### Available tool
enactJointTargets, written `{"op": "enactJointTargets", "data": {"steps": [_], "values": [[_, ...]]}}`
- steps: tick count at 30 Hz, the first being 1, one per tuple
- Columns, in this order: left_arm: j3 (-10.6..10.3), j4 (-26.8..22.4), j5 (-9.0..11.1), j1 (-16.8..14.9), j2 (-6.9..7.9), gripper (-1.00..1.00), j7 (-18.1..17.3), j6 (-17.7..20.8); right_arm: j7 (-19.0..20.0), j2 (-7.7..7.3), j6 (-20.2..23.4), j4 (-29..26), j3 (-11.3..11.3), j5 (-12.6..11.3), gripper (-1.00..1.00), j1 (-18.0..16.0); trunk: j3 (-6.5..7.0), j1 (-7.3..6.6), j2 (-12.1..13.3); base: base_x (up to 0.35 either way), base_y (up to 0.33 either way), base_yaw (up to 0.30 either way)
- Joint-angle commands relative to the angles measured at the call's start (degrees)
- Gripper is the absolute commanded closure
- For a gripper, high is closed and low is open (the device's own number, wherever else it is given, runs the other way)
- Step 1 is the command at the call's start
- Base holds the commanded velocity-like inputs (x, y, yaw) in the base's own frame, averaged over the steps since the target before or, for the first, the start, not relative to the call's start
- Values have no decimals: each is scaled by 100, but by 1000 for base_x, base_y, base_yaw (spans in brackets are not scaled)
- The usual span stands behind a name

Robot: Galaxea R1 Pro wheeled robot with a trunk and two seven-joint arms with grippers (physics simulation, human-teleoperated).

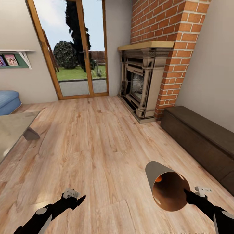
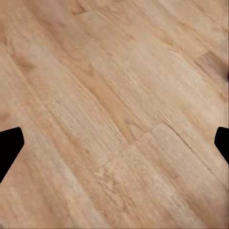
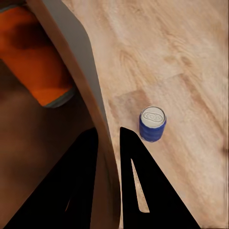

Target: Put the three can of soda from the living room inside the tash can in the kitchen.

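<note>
— Holding the tash can point(image 1: 162, 182) by its rim, your right gripper point(image 3: 109, 138) has one finger inside the wall and one outside, clamped on it. An orange can of soda point(image 3: 40, 62) lies inside.
— Which way does it point?
— Mouth tipped back toward you, long axis running away along the wood floor point(image 1: 97, 139) (so contents could roll out).
— And the left gripper point(image 2: 114, 143)?
— Fingers spread apart, empty. A blue can point(image 3: 152, 124) stands upright just beside the bin, nearer your right arm.
</note>
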Motion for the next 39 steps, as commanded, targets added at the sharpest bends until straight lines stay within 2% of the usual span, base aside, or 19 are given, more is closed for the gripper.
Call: {"op": "enactJointTargets", "data": {"steps": [1, 21, 26, 32, 39], "values": [[-1, 1, 0, 0, -1, -100, 0, -2, 25, -1, 11, -6, -4, -67, 100, -3, 19, -23, 41, 0, 0, -251], [-13, 11, -9, 0, -91, -100, 0, -107, 59, -41, 10, -65, -29, -67, 100, -3, 378, -462, 843, 0, 0, -251], [-14, 146, -9, 0, -97, -100, 0, -156, 61, -48, 10, -67, -29, -67, 100, -3, 468, -572, 1044, 0, 0, -251], [-14, 361, -7, 0, -99, -100, 201, -195, 62, -51, 10, -74, -31, -67, 100, -3, 576, -704, 1285, 0, 0, -251], [-14, 385, -9, 0, -99, -100, 263, -200, 62, -53, 10, -76, -33, -67, 100, -3, 701, -858, 1565, 0, 0, -251]]}}
